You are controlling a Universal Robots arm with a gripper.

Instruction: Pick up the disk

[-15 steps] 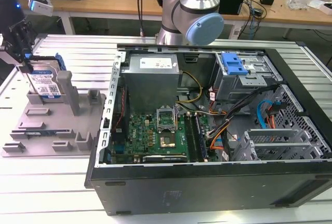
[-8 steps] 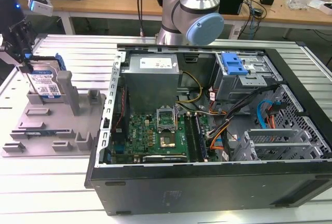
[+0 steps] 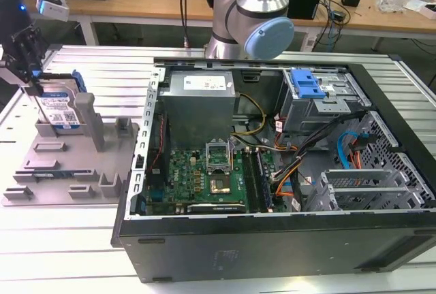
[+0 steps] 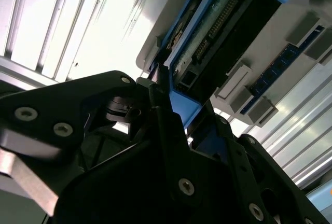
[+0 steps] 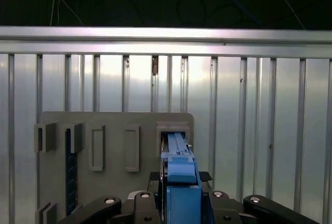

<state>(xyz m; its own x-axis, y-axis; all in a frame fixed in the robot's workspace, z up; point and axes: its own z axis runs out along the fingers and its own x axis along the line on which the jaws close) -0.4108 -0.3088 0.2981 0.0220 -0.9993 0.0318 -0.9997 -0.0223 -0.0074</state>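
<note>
The disk (image 3: 60,109) stands on edge in a slot of the grey fixture (image 3: 61,171) at the exterior view's left, its white-and-blue label facing out and a blue rail along its top. My gripper (image 3: 34,86) comes down onto the disk's upper corner. In the first wrist view the blue-railed edge of the disk (image 5: 180,156) runs between the two black fingers, which press against its sides. The second wrist view shows the disk (image 4: 218,22) with its connector edge, and a finger (image 4: 158,92) lying against the blue rail. The disk's lower part sits in the fixture.
An open computer case (image 3: 272,253) takes up the middle and the exterior view's right, with a blue bracket on a metal drive cage (image 3: 306,86) inside. The arm's base (image 3: 252,15) stands behind the case. A tall grey post (image 3: 87,113) rises beside the disk.
</note>
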